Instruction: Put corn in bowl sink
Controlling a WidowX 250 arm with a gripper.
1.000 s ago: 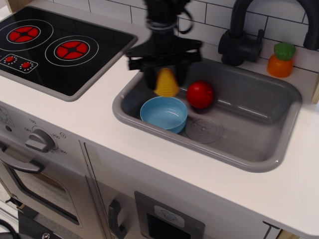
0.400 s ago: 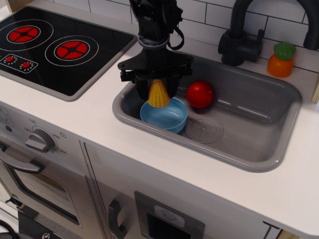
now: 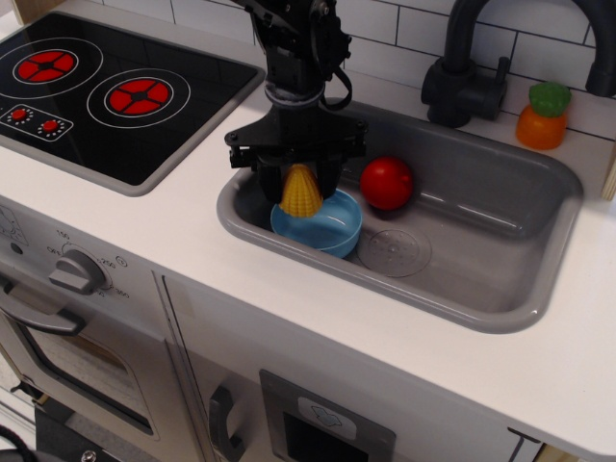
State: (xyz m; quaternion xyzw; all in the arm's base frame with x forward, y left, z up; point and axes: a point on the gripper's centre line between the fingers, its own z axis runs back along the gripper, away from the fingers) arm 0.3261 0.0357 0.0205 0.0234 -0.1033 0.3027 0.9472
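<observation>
The yellow ridged toy corn [image 3: 301,190] is held point-up between the fingers of my black gripper [image 3: 299,179]. It hangs at the far left rim of the light blue bowl [image 3: 322,227], partly over the bowl's inside. I cannot tell whether the corn touches the bowl. The bowl stands at the left end of the grey sink [image 3: 481,279]. The gripper comes down from above, shut on the corn.
A red ball [image 3: 387,183] lies in the sink right of the bowl, next to the round drain disc [image 3: 394,252]. A black faucet [image 3: 464,67] and an orange-and-green toy vegetable [image 3: 543,115] stand behind the sink. A black stovetop [image 3: 106,96] lies to the left.
My gripper has moved down and slightly left with the corn, from above the sink's back edge to the bowl's far rim.
</observation>
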